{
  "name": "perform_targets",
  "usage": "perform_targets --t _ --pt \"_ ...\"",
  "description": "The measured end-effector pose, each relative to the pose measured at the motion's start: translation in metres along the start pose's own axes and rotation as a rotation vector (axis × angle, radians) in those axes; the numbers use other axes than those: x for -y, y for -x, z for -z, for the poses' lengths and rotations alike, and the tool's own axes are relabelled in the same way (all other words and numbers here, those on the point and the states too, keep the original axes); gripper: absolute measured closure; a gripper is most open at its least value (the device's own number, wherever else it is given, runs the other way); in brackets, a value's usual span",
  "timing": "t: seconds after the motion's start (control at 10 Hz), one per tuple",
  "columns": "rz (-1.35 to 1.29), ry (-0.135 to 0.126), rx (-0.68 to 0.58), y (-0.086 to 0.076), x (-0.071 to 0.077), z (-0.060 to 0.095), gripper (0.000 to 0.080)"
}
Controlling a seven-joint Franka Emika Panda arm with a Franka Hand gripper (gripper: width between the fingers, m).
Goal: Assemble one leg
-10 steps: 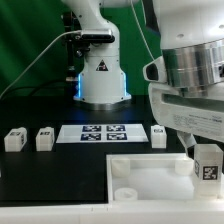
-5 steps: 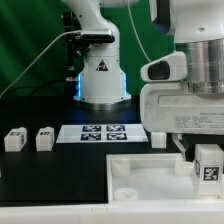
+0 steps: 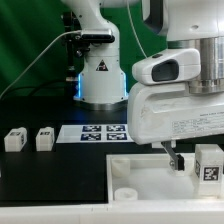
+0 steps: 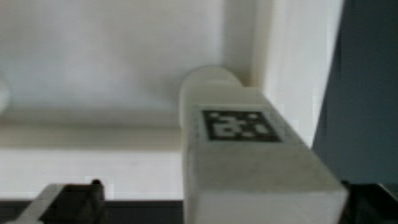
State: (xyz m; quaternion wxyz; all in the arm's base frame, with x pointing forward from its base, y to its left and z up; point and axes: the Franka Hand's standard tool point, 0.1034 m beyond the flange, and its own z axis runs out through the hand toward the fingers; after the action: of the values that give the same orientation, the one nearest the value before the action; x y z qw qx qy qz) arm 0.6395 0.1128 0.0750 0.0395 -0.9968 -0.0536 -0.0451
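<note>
Leg (image 4: 240,140) sits on the tabletop (image 4: 107,70), tight beside its raised rim. Gripper (image 4: 222,203) straddles the leg, jaws wide, nothing pinched. Before closing, centre the leg between the fingers and keep the rim-side finger off that rim.

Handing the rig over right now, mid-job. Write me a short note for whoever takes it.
The gripper is open, its fingers either side of the tagged leg in the wrist view, gaps showing, no grasp yet.
Elsewhere: leftmost leg and second leg lie at the exterior view's left; right-hand leg lies behind the square top.
Done: one leg set upright in a corner of the top.
Left: probably close on the leg, turn it to screw it further into its corner.
</note>
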Motion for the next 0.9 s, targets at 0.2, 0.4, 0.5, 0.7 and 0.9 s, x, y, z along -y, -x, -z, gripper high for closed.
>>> perform_targets --t 0.2,0.4,0.5,0.7,0.9 --pt "-0.068 0.0 0.0 0.0001 0.0008 -0.0002 0.0301" --pt "-0.247 -0.006 0.001 0.0003 0.0009 -0.0003 0.0508" --pt "-0.297 -0.006 0.001 0.0003 0.0003 -0.0004 0.0508" --pt "-0.502 -0.003 0.002 0.0009 -0.002 -0.0006 0.0508" --pt "-0.744 -0.002 0.004 0.0021 -0.0036 -0.0014 0.0508"
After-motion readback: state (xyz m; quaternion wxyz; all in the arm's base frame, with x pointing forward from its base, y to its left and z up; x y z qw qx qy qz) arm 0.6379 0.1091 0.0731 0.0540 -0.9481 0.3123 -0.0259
